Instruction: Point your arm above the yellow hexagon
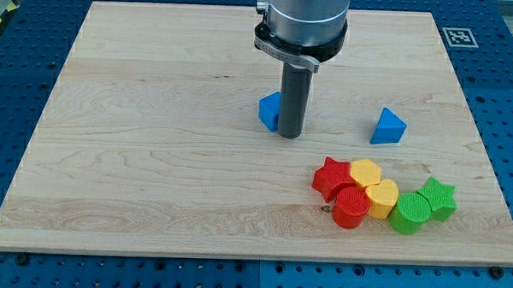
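My tip rests on the wooden board just right of a blue block, touching or nearly touching it. The yellow hexagon sits lower right of my tip, in a cluster near the view's bottom right. It lies between a red star on its left and a yellow heart below right. My tip is well apart from the cluster.
A red cylinder, a green cylinder and a green star complete the cluster. A blue triangle lies right of my tip. A blue perforated table surrounds the board.
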Action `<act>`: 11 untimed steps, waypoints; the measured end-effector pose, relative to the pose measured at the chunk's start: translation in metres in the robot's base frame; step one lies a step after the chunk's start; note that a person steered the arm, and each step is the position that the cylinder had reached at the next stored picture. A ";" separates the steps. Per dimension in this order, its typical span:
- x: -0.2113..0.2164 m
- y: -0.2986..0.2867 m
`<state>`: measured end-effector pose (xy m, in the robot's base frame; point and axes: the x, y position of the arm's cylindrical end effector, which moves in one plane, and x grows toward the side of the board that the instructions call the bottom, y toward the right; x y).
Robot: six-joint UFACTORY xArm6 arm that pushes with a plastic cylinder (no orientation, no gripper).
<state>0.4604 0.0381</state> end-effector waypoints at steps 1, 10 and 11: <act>0.000 -0.001; 0.028 0.045; 0.032 0.054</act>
